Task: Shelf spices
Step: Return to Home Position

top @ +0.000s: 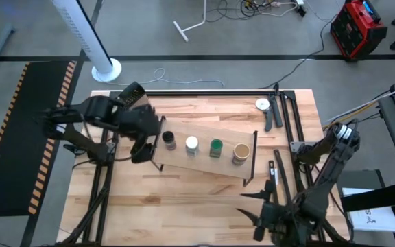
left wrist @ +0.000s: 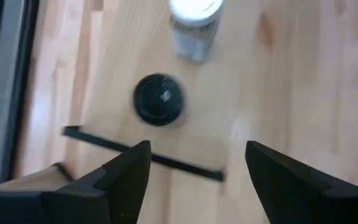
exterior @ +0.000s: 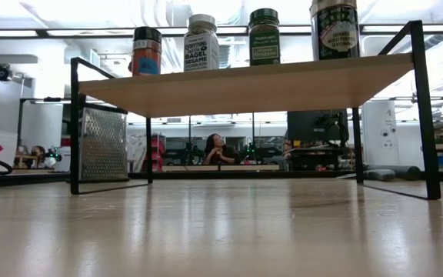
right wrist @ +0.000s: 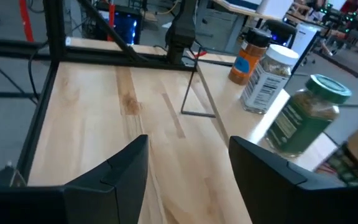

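The shelf [top: 204,165], a light-wood board on thin black frame ends, stands mid-table. Four spice jars stand on it in a row: black lid [top: 169,140], white lid [top: 192,144], green lid [top: 215,147], tan lid [top: 241,152]. The low view shows them upright on top of the board [exterior: 244,85]. My left gripper [top: 149,138] [left wrist: 197,165] hovers open over the shelf's left end, beside the black-lidded jar [left wrist: 159,99]. My right gripper [top: 251,209] [right wrist: 188,155] waits open near the table's near edge, looking toward the jars [right wrist: 269,74].
A box grater [top: 132,96] [exterior: 102,146] stands behind the shelf's left end. A round white dial-faced object [top: 262,104] with a dark handle lies at the far right. A thin dark tool [top: 271,171] lies right of the shelf. A person [exterior: 214,146] sits far off in the room.
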Motion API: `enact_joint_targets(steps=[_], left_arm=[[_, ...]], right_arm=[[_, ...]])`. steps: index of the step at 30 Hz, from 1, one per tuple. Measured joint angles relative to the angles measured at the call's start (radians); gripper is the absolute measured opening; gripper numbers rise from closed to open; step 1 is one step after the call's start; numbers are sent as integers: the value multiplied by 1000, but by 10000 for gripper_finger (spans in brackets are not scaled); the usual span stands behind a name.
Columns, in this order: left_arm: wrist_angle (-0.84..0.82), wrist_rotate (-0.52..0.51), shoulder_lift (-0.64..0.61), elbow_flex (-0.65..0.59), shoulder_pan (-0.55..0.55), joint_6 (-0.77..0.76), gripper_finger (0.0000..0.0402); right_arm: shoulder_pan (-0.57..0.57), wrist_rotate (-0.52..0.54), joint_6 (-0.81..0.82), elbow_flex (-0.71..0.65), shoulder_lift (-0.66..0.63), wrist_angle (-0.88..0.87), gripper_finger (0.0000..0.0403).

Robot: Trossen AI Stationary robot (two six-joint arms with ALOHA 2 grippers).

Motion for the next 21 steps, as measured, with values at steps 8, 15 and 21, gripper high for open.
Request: enact_joint_targets(steps=[8, 15, 21], left_arm=[[228, -1, -77, -95, -194, -169, 226], [501, -96, -143, -243, -462, -86, 215], [789, -214, -239, -432, -627, -42, 212]], right_arm=[[25, -12, -28, -13, -20, -131, 197], [44, -61, 41, -86, -106, -150, 172], [77, -63, 48, -269, -270, 14, 138]])
